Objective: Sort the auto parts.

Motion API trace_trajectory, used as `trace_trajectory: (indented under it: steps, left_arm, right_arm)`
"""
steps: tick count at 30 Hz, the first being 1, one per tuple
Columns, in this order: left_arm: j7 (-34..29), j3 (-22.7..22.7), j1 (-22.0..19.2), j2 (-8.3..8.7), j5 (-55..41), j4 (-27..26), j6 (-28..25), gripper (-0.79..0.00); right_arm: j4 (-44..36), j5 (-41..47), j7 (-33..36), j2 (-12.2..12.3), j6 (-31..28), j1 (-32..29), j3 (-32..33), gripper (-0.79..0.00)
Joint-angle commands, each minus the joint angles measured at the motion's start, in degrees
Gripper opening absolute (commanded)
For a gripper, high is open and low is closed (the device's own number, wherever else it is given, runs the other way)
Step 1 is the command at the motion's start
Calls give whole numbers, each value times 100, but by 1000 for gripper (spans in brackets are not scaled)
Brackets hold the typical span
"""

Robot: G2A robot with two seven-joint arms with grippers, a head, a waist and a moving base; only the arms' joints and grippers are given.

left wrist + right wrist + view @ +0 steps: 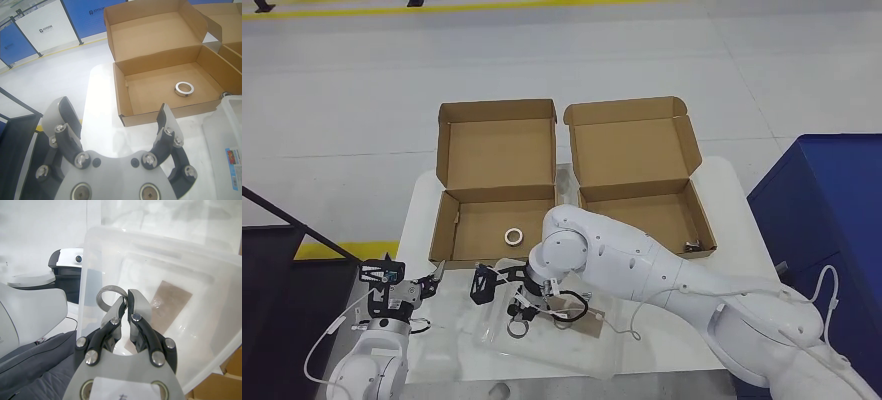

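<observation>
My right gripper (126,298) is shut on the rim of a grey metal ring (105,294), held over the clear plastic bin (189,279). From above, the right gripper (518,312) hangs over the bin (504,345) at the table's front. A silver collar ring (512,236) lies in the left cardboard box (445,240); the collar ring (184,88) lies near the box's (121,98) right side. A small dark part (694,246) sits in the right box (704,215). My left gripper (121,121) stands open and empty above the table's front left; from above the left gripper (432,275) sits beside the bin.
Both boxes have their lids folded back toward the far table edge. A brown card (170,306) lies on the bin's floor. A blue cabinet (832,220) stands right of the table. A black frame (17,121) borders the table's left side.
</observation>
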Motion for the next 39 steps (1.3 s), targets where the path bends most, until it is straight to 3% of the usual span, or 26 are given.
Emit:
trace_trajectory:
  steps: [1, 11, 13, 18, 24, 28, 39]
  left_arm:
    - [0, 0, 0, 0, 0, 0, 0, 0]
    - [0, 0, 0, 0, 0, 0, 0, 0]
    - [0, 0, 0, 0, 0, 0, 0, 0]
    - [0, 0, 0, 0, 0, 0, 0, 0]
    - [0, 0, 0, 0, 0, 0, 0, 0]
    - [0, 0, 0, 0, 0, 0, 0, 0]
    - [0, 0, 0, 0, 0, 0, 0, 0]
  right_arm:
    - [0, 0, 0, 0, 0, 0, 0, -785]
    - [-13, 5, -76, 7, -5, -41, 15, -785]
    - [4, 233, -320, 87, -319, -140, 103, -785]
    - [-136, 1095, -1114, 610, -1114, -103, 273, -785]
    - [-1123, 1969, -2355, 1637, -2356, 90, 0, -785]
    - [-2096, 2961, -2483, 2194, -2483, 82, 0, -785]
    - [-2209, 3070, -2595, 2229, -2483, 18, 23, -785]
